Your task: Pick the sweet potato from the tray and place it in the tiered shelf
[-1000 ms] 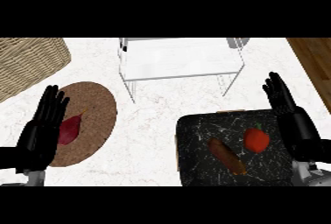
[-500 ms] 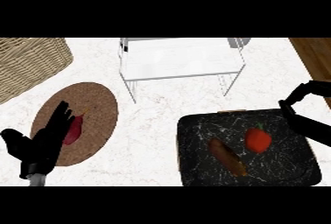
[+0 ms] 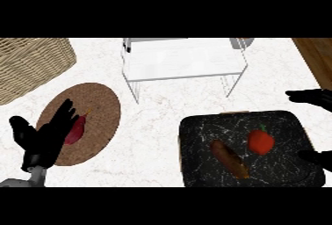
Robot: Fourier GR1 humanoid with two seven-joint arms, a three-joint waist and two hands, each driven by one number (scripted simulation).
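Sweet potato (image 3: 229, 159) lies on the tray (image 3: 285, 125) just beside the red pepper (image 3: 261, 140), right hand (image 3: 314, 96) spread empty at the tray's edge, left hand (image 3: 45, 140) relaxed open, so a careless reach could catch the pepper instead.

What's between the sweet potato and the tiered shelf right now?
Head view: nothing blocks it. Only bare tray and a strip of white counter lie between sweet potato and tiered shelf; the red vegetable sits off to the right.
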